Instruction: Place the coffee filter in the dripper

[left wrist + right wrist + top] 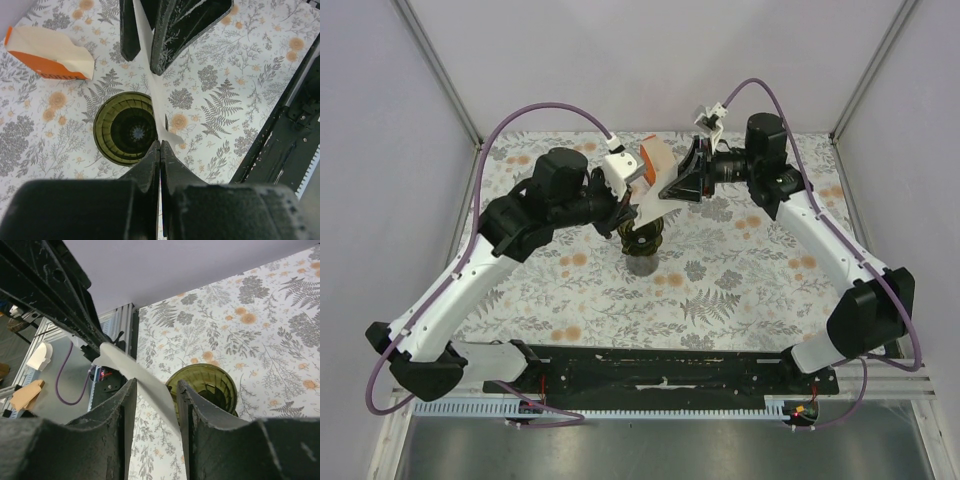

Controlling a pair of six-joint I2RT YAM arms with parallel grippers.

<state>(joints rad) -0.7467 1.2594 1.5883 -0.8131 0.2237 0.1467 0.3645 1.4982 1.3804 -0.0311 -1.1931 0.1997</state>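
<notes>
The coffee filter (pixel 648 203) is a thin white paper held on edge above the table; it also shows in the left wrist view (pixel 146 75) and the right wrist view (pixel 131 368). My left gripper (pixel 632 205) (pixel 160 145) is shut on the filter's lower edge. My right gripper (pixel 672 190) (pixel 154 387) is open, its fingers straddling the filter's far part with a gap on each side. The dripper (pixel 642 243), dark green and ribbed (pixel 125 129) (pixel 210 382), stands below and just beside the filter, empty inside.
An orange-and-cream wedge pack (pixel 655 158) (pixel 47 57) lies on the floral tablecloth behind the dripper. The black base rail (pixel 660 370) (pixel 290 125) runs along the near edge. Grey walls close in the back and sides.
</notes>
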